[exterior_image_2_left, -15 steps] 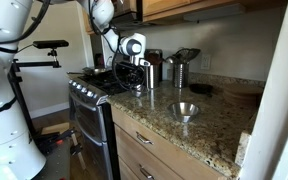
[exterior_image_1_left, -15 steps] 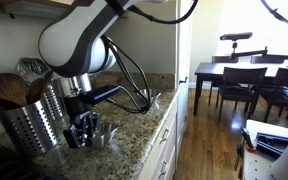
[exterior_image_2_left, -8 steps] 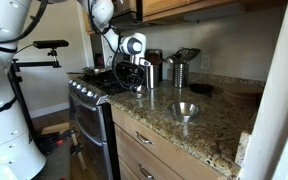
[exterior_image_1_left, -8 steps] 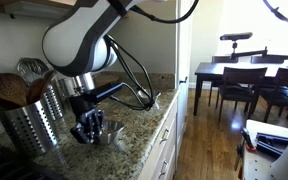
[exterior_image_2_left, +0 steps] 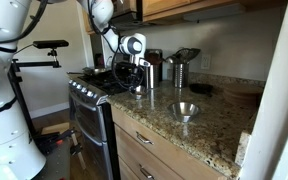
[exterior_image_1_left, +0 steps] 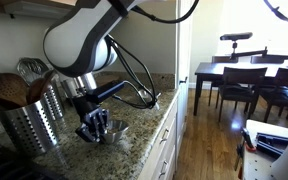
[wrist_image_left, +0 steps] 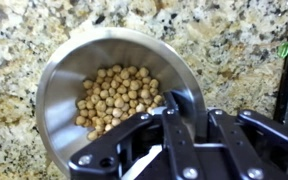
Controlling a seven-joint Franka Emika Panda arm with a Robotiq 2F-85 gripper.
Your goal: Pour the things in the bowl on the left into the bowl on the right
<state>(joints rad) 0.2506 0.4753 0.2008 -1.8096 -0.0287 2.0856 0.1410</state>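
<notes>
A steel bowl (wrist_image_left: pixel 62 70) holding chickpeas (wrist_image_left: pixel 119 95) fills the wrist view over the speckled granite counter (wrist_image_left: pixel 234 40). My gripper (wrist_image_left: pixel 179 105) is shut on its near rim, one finger inside and one outside. In an exterior view the gripper (exterior_image_1_left: pixel 92 126) grips this bowl (exterior_image_1_left: pixel 106 131) close to the counter. In an exterior view the gripper (exterior_image_2_left: pixel 139 84) stands at the counter's left end by the stove, and an empty steel bowl (exterior_image_2_left: pixel 184 110) sits to its right near the front edge.
A perforated steel utensil holder (exterior_image_1_left: pixel 29 122) with wooden spoons stands right beside the gripper. Steel canisters (exterior_image_2_left: pixel 177 70) line the back wall. The stove (exterior_image_2_left: pixel 92 85) borders the counter. Black cables (exterior_image_1_left: pixel 134 95) trail from the arm. The counter edge (exterior_image_1_left: pixel 164 125) drops to the floor.
The gripper, still shut on the bowl of chickpeas, has shifted slightly away from the utensil holder. The empty bowl has not moved.
</notes>
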